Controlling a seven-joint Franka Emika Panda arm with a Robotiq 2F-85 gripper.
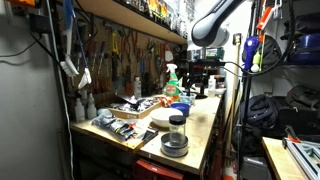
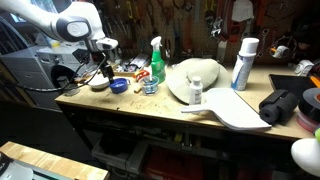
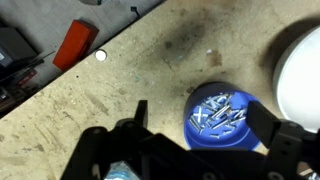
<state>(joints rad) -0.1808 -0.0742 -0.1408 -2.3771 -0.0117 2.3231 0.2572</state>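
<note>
A blue bowl point(image 3: 218, 117) full of metal screws sits on the worn wooden workbench point(image 3: 100, 110). In the wrist view my gripper point(image 3: 205, 122) is open and hovers right over the bowl, with one black finger to its left and one at its right rim. It holds nothing. In both exterior views the gripper point(image 2: 103, 62) point(image 1: 203, 80) hangs above the bench's far end, just above the blue bowl point(image 2: 118, 86) point(image 1: 181, 107).
A green spray bottle point(image 2: 156, 62) stands beside the bowl. A white rounded object point(image 2: 195, 76), a small white bottle point(image 2: 195, 94), a white spray can point(image 2: 243, 63) and a black object point(image 2: 283, 105) are further along. A jar point(image 1: 176, 135) stands near the bench end. A tool wall lies behind.
</note>
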